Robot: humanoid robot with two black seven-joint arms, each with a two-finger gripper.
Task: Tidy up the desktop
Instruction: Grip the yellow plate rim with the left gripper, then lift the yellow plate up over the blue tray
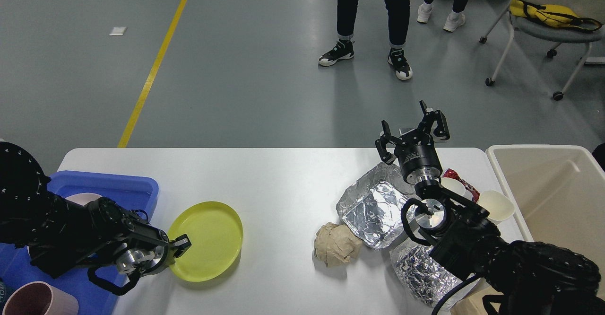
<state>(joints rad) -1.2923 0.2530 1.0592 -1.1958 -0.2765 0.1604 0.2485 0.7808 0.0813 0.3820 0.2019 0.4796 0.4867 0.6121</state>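
At the far left a pink cup (28, 300) stood at the near end of the blue tray (123, 185), which lay on the left end of the desktop (283, 178). Just right of it, the left gripper (179, 245) was pinching the near-left rim of the yellow plate (208, 239), which seemed lifted a little at that side. The step in hand looked like carrying the plate to the tray; the next move would call for a swing leftward, keeping the rim held and clearing the tray's wall. Past the bare middle of the desktop lay a crumpled paper ball (336, 244), touching a foil tray (375, 206), with crushed foil (423, 270) nearer the robot. The right gripper (412, 133) hung above the desktop's far edge, fingers spread and empty. Two paper cups (496, 205) and a red wrapper (461, 179) sat beside the beige bin (548, 192) at the right end.
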